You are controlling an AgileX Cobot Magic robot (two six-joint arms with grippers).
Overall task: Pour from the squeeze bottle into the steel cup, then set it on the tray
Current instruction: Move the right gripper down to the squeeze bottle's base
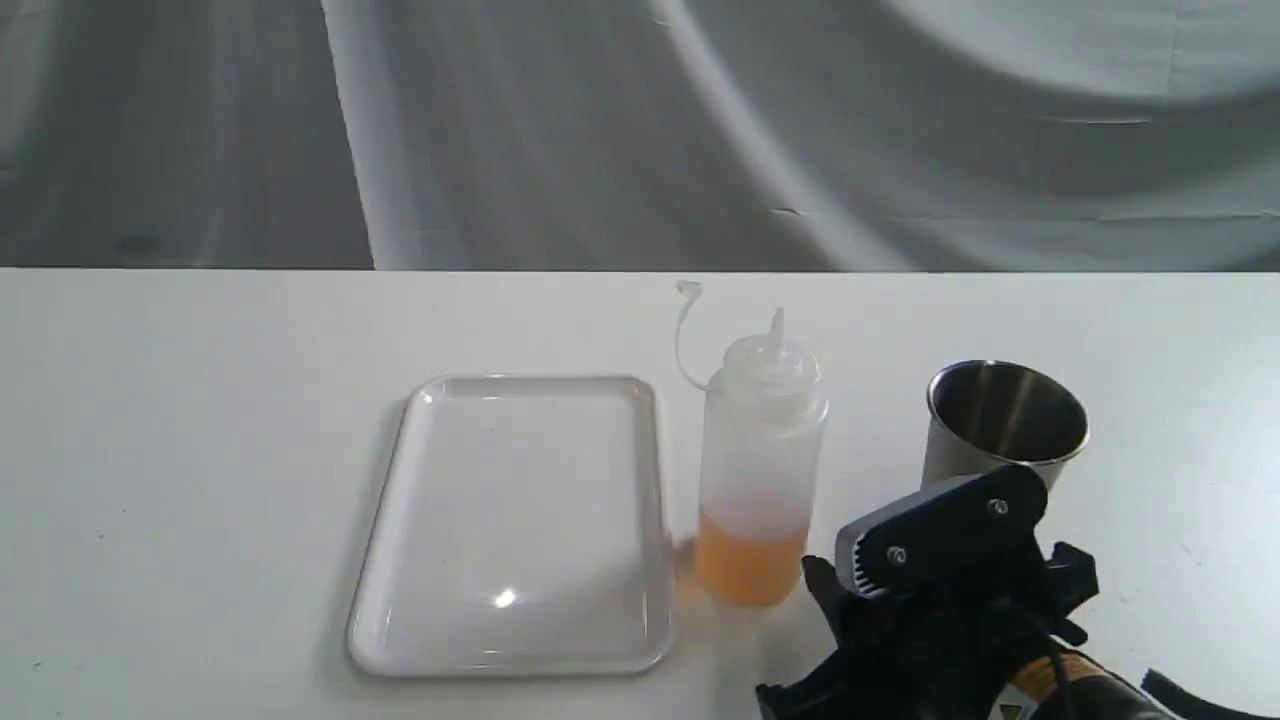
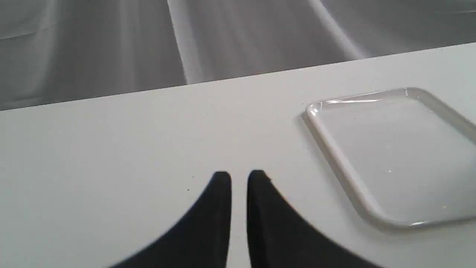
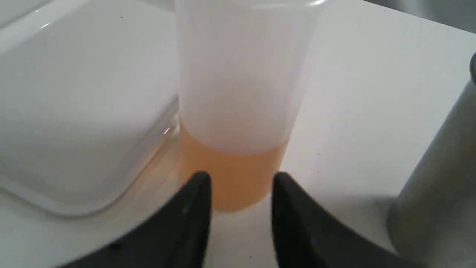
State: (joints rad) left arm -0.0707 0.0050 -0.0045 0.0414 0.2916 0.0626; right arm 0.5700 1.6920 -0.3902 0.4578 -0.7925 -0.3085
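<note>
The squeeze bottle (image 1: pixel 762 470), translucent with orange liquid low inside, stands upright on the desk just ahead of the right jaws. The steel cup (image 1: pixel 1005 420) stands upright near one side of them. The glossy white tray (image 1: pixel 520 520) lies flat on the other side, beside the bottle.

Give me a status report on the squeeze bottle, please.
Left gripper shut, empty. Right gripper open, short of squeeze bottle. Bottle upright between tray and steel cup. Path clear.

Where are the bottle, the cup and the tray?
bottle (image 1: pixel 760 470): exterior view, mid body.
cup (image 1: pixel 1005 415): exterior view, inner wall.
tray (image 1: pixel 510 520): exterior view, bare floor.
</note>
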